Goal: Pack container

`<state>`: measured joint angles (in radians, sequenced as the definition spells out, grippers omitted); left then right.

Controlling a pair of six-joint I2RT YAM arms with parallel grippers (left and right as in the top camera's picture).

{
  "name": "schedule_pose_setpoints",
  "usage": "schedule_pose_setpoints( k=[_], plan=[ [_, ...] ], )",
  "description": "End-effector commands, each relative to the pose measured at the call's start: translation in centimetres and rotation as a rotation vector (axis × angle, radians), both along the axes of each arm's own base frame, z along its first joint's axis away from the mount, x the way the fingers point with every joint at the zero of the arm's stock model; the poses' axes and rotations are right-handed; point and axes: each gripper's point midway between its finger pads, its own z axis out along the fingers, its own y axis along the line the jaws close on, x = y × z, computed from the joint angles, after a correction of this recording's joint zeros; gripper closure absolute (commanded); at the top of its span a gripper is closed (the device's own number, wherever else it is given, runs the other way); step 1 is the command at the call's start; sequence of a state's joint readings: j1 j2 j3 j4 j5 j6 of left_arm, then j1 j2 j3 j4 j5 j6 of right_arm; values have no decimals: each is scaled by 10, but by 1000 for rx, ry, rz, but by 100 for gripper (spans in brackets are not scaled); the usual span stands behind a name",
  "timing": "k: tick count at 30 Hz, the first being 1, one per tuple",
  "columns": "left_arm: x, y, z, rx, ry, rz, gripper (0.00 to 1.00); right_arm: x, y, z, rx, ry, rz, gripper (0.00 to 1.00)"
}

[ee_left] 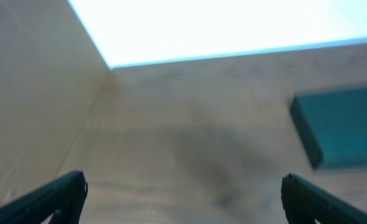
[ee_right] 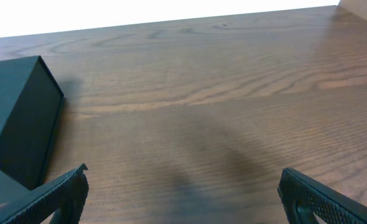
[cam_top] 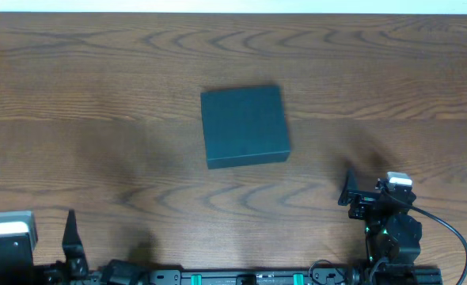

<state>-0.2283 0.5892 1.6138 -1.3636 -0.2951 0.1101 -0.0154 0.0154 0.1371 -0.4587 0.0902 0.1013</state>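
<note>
The container (cam_top: 244, 125) is a dark teal-green square box with its lid shut, lying flat on the wooden table near the middle. It shows at the right edge of the left wrist view (ee_left: 342, 124) and at the left edge of the right wrist view (ee_right: 18, 118). My left gripper (ee_left: 183, 199) is open and empty at the front left, well short of the box. My right gripper (ee_right: 182, 196) is open and empty at the front right, below and right of the box.
The wooden table (cam_top: 99, 103) runs to a pale far edge at the top. The arm bases (cam_top: 241, 277) sit along the front edge. No other objects show.
</note>
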Motion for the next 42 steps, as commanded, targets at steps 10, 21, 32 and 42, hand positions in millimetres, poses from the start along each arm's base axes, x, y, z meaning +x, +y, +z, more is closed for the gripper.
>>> schedule_pose_setpoints(
  k=[10,21,32,42],
  plan=[
    [81,-36,-58,-145,-271,-103,2,0,0,-1,-16,-2,3,1],
    [122,-23,-171,-150,-216,-34,2,0,0,-1,-17,-2,2,1],
    [123,-20,-215,-144,-266,-26,2,0,0,-1,-17,-2,3,1],
    [125,-21,-240,-149,-208,-26,2,0,0,-1,-17,-2,3,1]
  ],
)
